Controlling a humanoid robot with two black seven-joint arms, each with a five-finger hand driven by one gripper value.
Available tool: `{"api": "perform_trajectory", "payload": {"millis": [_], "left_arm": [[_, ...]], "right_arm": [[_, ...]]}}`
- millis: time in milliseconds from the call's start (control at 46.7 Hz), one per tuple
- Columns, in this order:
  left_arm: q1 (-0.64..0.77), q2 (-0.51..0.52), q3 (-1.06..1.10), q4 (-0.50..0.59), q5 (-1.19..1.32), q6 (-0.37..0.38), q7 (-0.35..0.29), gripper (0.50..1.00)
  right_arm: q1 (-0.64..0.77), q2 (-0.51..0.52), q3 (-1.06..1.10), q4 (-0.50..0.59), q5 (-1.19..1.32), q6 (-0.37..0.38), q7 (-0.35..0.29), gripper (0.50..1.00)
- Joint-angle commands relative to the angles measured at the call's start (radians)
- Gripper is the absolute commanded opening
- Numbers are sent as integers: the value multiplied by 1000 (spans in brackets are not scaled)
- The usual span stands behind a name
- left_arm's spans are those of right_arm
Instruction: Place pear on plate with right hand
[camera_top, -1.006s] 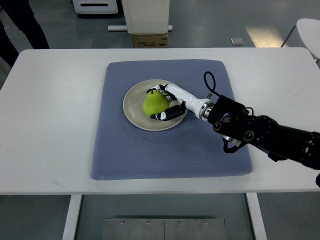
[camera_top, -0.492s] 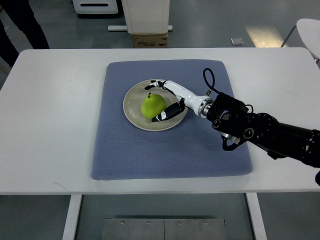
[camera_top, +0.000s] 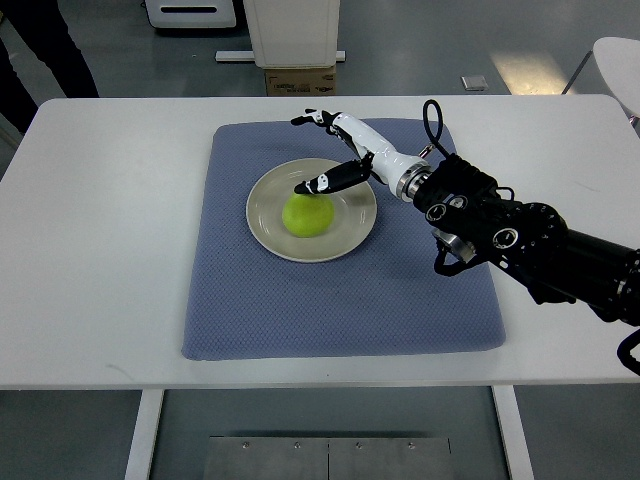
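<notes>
Right hand (camera_top: 335, 150) hovered above the pear (camera_top: 307, 215) on plate (camera_top: 262, 231), fingers spread apart, holding nothing, arm angled in.

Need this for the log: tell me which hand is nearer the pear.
Right. The right hand is open just above and behind the pear, which lies on the plate, with a dark fingertip over its top edge. The left hand is out of view.
</notes>
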Motion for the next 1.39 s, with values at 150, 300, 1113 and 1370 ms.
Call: {"api": "perform_trajectory", "payload": {"millis": [150, 300, 1113, 1370], "left_arm": [[0, 0, 0, 0, 0, 0, 0, 1000], [0, 0, 0, 0, 1, 0, 0, 1000], [-1, 0, 0, 0, 0, 0, 0, 1000], [0, 0, 0, 0, 0, 0, 0, 1000]], "right_arm": [[-31, -41, 140, -6, 89, 9, -36, 1000], [-51, -99, 209, -9, 224, 11, -74, 1000], [-286, -204, 728, -139, 397, 90, -228, 1000], [-298, -201, 714, -192, 420, 115, -228, 1000]]}}
